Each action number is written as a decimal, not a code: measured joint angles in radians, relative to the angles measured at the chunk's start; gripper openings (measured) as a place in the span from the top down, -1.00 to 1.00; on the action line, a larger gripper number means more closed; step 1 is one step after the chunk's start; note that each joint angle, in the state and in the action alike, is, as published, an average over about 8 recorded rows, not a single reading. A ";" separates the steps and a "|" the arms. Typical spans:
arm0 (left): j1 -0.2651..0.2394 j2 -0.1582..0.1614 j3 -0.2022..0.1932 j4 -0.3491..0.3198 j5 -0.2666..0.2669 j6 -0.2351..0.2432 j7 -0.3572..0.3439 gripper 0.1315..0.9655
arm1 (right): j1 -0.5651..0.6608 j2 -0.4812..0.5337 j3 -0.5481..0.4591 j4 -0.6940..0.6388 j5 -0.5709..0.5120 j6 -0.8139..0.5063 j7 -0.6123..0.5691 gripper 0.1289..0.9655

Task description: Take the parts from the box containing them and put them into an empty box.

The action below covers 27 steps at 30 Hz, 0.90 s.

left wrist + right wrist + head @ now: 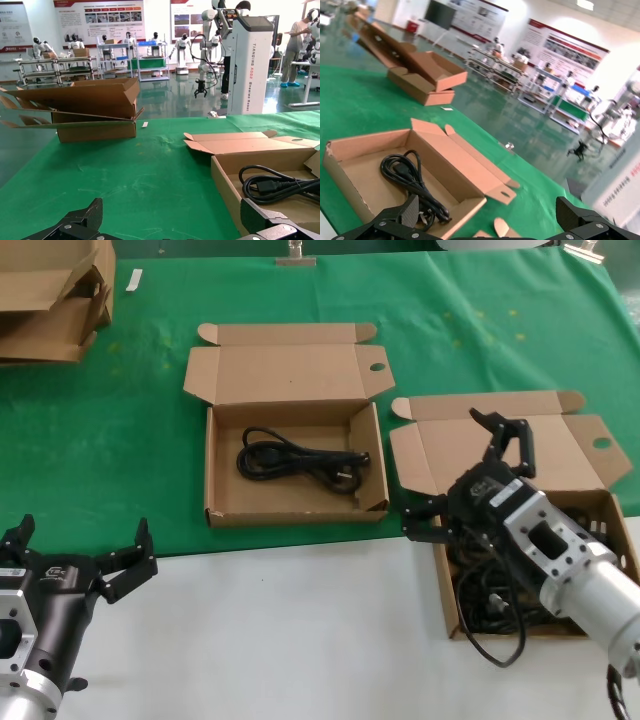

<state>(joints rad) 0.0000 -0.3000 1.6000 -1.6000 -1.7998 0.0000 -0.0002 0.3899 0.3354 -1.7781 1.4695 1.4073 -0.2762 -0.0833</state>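
Head view: right hand [462, 472], fingers spread, hovers above tangled cords [490, 595] in their box [615, 515].

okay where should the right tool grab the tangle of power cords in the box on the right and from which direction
Probably from straight above. The right tool hovers open over the box, whose upright walls block a sideways approach. The cords lie in a loose heap, so aim for a raised loop near the middle of the pile, not the strand hanging over the near wall. The left tool waits, open.
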 joint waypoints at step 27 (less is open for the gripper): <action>0.000 0.000 0.000 0.000 0.000 0.000 0.000 -1.00 | -0.290 -0.026 0.133 0.097 0.292 0.206 0.062 -1.00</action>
<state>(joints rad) 0.0000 -0.3000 1.6000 -1.6000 -1.8000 0.0000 0.0001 0.0995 0.3090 -1.6455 1.5667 1.6997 -0.0705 -0.0214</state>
